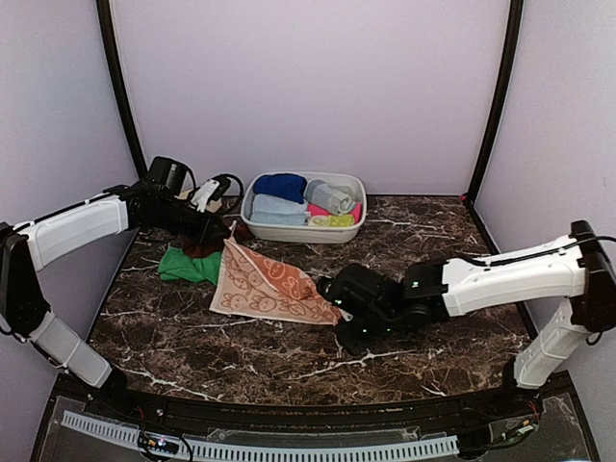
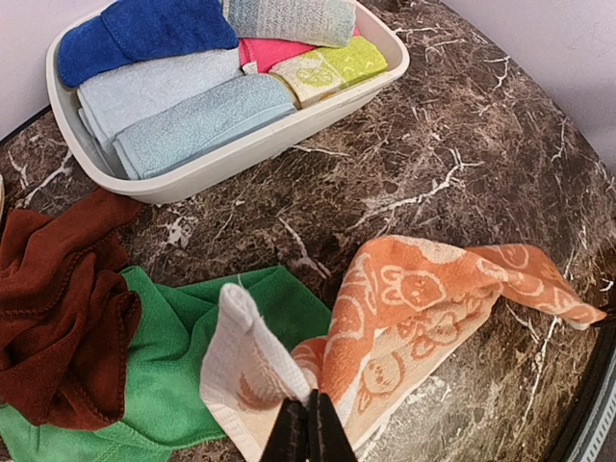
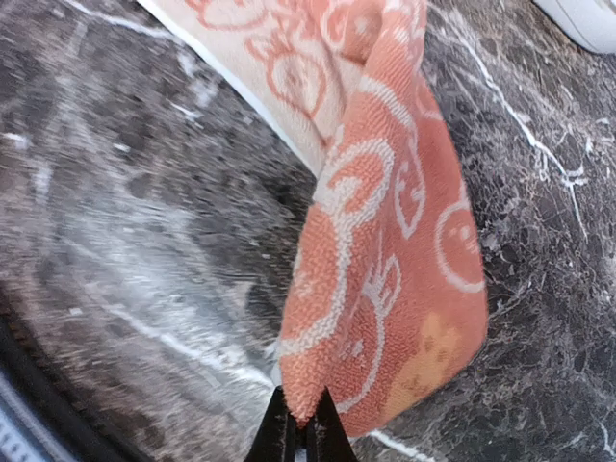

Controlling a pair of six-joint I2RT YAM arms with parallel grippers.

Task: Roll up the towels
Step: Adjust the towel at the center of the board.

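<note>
Item: orange cream-printed cloth towel (image 1: 262,284). Far-left corner clenched in left hand (image 2: 308,431), near-right corner in right hand (image 3: 298,428). Advice: draw taut, lay flat before rolling.

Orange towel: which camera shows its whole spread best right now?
Top external: it alone shows the whole orange towel, held at opposite corners by the left claw and right claw. Left wrist shows one pinched corner and a draped stretch; right wrist shows its pinched corner and a long stretch beyond, close up.
</note>
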